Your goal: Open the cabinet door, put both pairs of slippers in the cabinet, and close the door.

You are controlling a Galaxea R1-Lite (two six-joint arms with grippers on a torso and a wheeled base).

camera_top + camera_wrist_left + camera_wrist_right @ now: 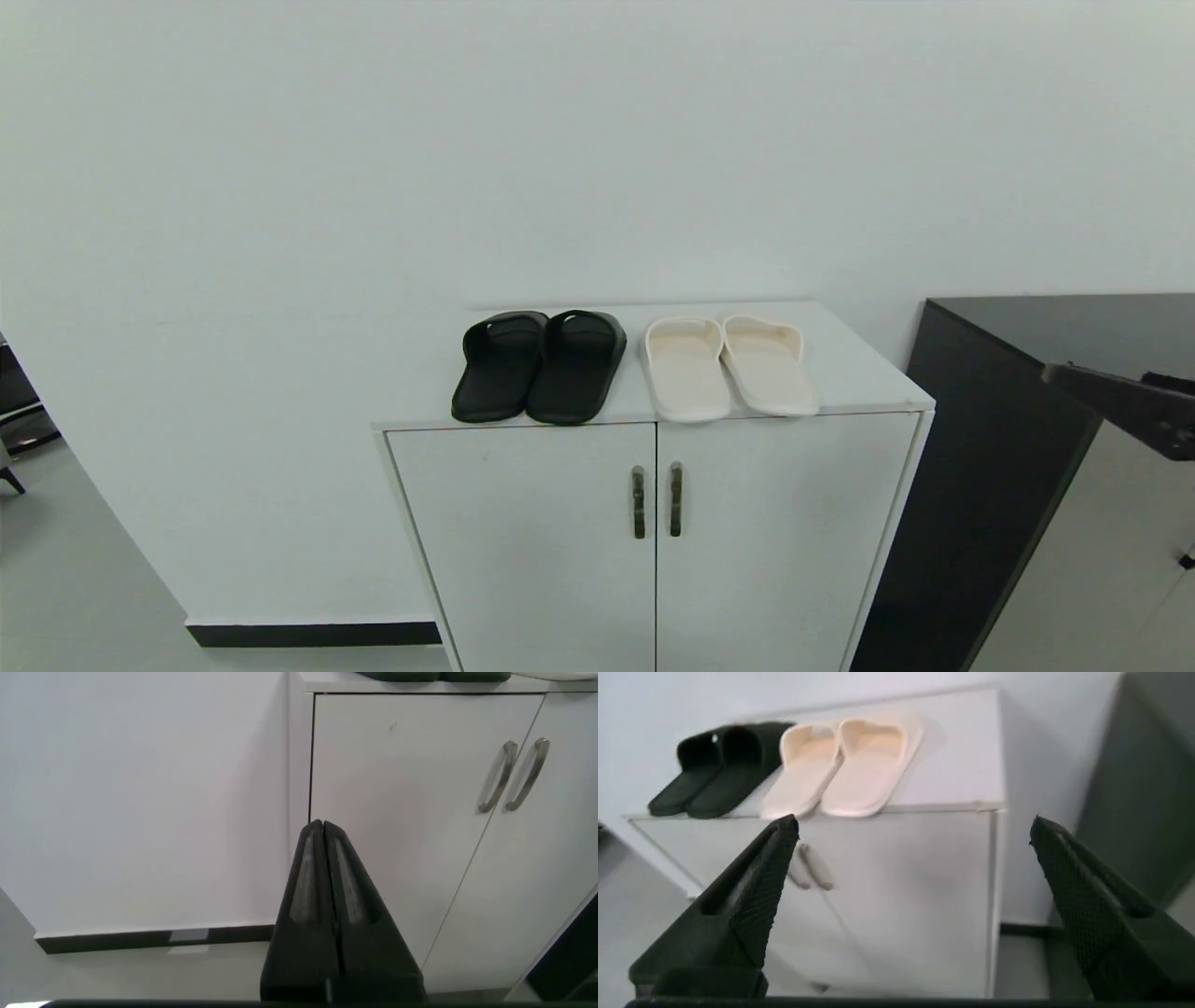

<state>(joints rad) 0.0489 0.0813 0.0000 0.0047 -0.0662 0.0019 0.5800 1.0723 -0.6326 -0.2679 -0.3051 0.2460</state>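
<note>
The cabinet (523, 532) looks smooth, matt white laminate; its handles (639, 502), brushed metal. The black slippers (579, 373) and cream slippers (686, 373) — matt, rubbery foam. The right gripper (913, 821) has pads (757, 896) — rough, dimpled black.

We see a plain white wall (597, 140) across the background, evenly lit. A black baseboard (313, 635) runs along its foot, where it meets the grey floor (75, 597). A black-topped cupboard (971, 485) stands against the wall at right. Part of a dark chair (19, 392) shows at the left edge.
</note>
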